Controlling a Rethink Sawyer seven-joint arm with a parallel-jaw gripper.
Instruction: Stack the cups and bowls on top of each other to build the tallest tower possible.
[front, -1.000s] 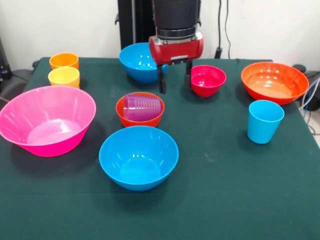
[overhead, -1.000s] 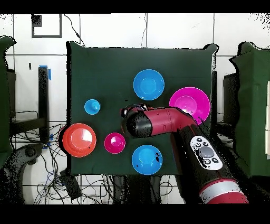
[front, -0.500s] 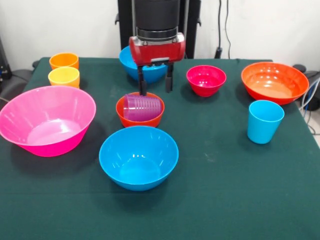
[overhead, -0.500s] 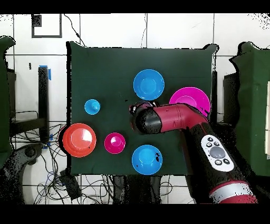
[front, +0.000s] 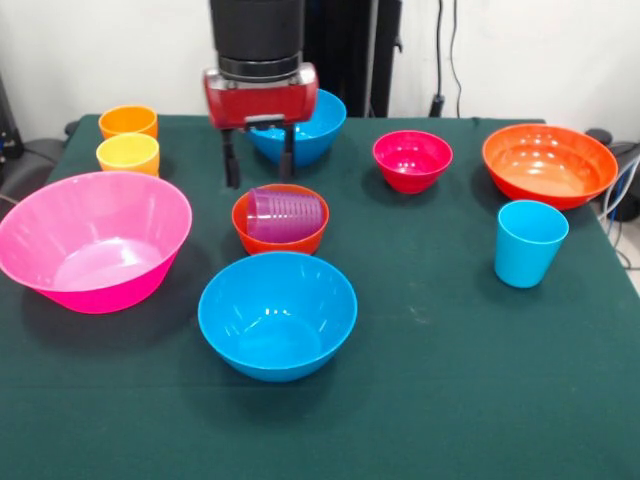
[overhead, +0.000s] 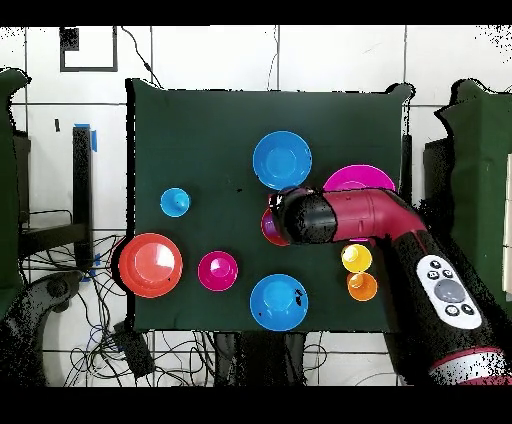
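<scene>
One ribbed purple cup (front: 285, 215), lying sideways inside the small orange bowl (front: 280, 221) at table centre. Light, glossy plastic, probably slippery; you should pinch it across the rim wall. Gripper (front: 260, 157): jaws parted, holding nothing, hovering just behind the bowl's left rim.

The table (front: 450, 380) wore a dark green cloth. On it sat a big pink bowl (front: 92, 240), two blue bowls (front: 277, 314) (front: 312, 128), a wide orange bowl (front: 549, 164), a magenta-red bowl (front: 412, 160) and a small orange bowl (front: 245, 235) holding a ribbed translucent purple cup (front: 285, 216). The other cups were orange (front: 128, 121), yellow (front: 128, 153) and light blue (front: 529, 242). The gripper (front: 258, 168) had black fingers under a red housing.
</scene>
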